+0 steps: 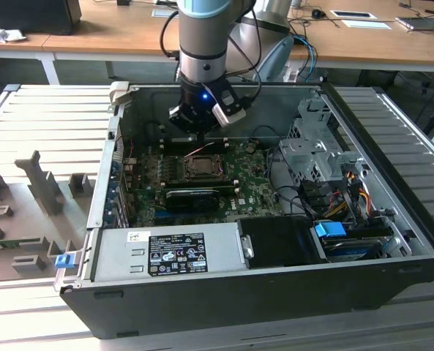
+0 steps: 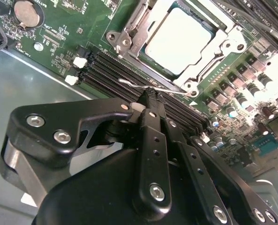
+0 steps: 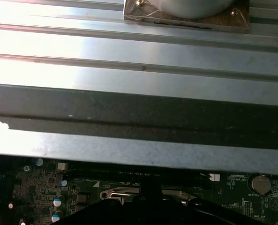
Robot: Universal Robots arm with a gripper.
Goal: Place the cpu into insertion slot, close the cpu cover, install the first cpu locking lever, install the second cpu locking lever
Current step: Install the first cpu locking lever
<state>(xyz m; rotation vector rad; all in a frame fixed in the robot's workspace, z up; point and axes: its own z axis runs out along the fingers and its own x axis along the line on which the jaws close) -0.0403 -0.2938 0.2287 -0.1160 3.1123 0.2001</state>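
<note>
The cpu (image 2: 176, 40), a pale square chip, lies flat in its socket on the green motherboard (image 2: 68, 28). The silver cpu cover (image 2: 209, 56) is down around it, with the chip showing through its open centre. In the second wrist view my gripper (image 2: 150, 93) is shut, its black fingertips resting against a thin wire locking lever (image 2: 129, 84) that runs along the socket's edge beside the memory slots. In the exterior view the gripper (image 1: 200, 131) hangs low inside the open computer case, just behind the socket (image 1: 201, 167).
Black memory slots (image 2: 115, 65) lie between gripper and socket. A power supply (image 1: 176, 252) fills the case's front, with a drive cage (image 1: 323, 157) and cables on the exterior view's right. The case's rear wall (image 3: 139, 103) stands close behind the gripper. Grey fixtures (image 1: 45, 190) sit outside.
</note>
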